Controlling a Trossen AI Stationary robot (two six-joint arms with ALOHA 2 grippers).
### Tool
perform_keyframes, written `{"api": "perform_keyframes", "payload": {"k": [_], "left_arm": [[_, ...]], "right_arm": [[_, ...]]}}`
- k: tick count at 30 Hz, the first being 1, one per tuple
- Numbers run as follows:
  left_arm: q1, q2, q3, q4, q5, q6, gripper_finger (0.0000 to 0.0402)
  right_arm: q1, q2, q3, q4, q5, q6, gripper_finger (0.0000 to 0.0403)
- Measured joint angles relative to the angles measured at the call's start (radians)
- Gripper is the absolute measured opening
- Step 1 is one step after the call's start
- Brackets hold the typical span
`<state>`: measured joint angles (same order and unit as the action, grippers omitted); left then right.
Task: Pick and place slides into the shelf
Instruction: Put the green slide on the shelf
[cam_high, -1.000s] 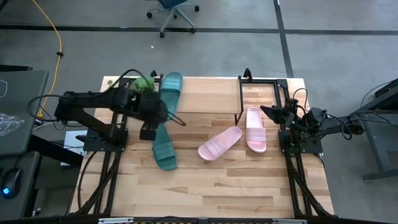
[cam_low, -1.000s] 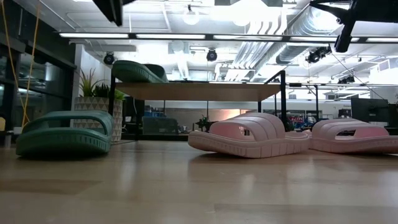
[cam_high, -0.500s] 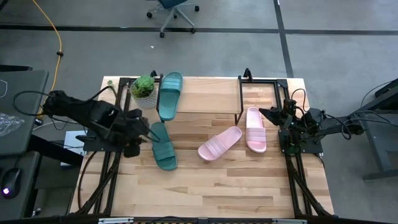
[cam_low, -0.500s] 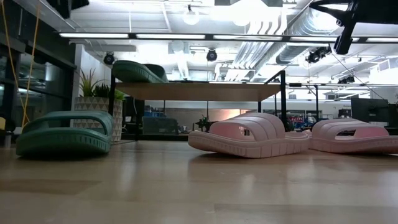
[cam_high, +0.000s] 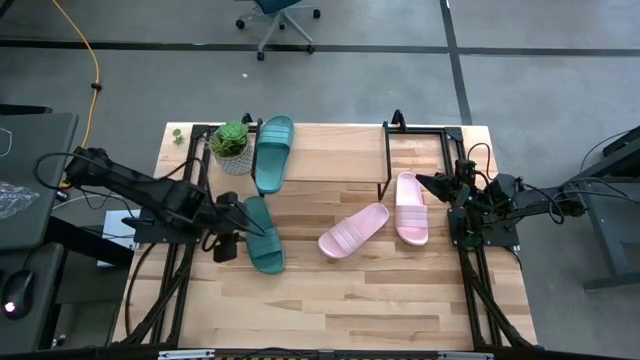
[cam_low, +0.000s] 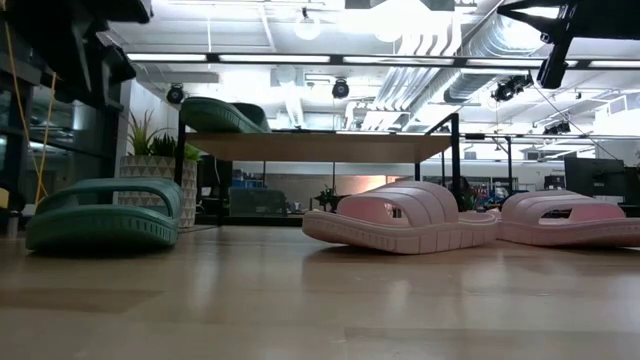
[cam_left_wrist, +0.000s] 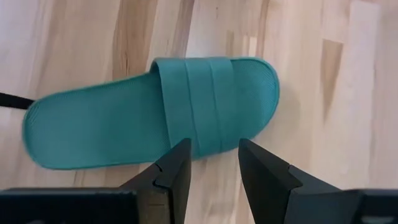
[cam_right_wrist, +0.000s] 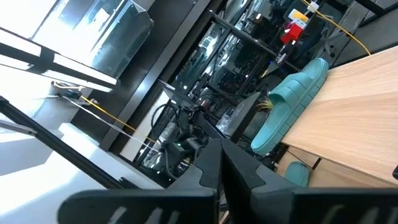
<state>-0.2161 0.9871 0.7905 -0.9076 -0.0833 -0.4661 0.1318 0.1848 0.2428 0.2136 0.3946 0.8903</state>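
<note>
Facing us is a ribbed-strap teal slide (cam_left_wrist: 155, 118) on grained wood. Our left gripper (cam_left_wrist: 214, 171) hovers above it, released; our right gripper (cam_right_wrist: 219, 163) is clenched, empty.

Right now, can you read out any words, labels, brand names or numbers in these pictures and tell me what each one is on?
No text can be read in any view.
The green slides and pink slides: no brand or size mark shows.
The shelf and the plant pot: no label shows.
Red object in the room behind: any marking is too small to read.
</note>
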Motion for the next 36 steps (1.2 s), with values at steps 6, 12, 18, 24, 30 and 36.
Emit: {"api": "perform_keyframes", "payload": {"k": [6,12,18,24,30,36], "left_arm": [[0.000,0.000,-0.073,0.085,0.007,0.033,0.0122],[0.002,0.000,-0.135,0.138,-0.013,0.033,0.0122],[0.089,0.000,-0.182,0.198,0.022,0.060,0.0122],[0.194,0.000,-0.182,0.233,0.106,0.146,0.0122],[0.235,0.036,-0.182,0.235,0.176,0.208,0.0122],[0.249,0.107,-0.183,0.248,0.222,0.235,0.0122]], "right_arm": [[0.000,0.000,0.000,0.001,0.000,0.003,0.0000],[0.000,0.000,0.000,0.001,0.000,0.003,0.0000],[0.000,0.000,0.000,0.001,0.000,0.003,0.0000],[0.000,0.000,0.000,0.001,0.000,0.010,0.0000],[0.000,0.000,0.000,0.001,0.000,0.005,0.0000],[0.000,0.000,0.000,0.001,0.000,-0.001,0.0000]]}}
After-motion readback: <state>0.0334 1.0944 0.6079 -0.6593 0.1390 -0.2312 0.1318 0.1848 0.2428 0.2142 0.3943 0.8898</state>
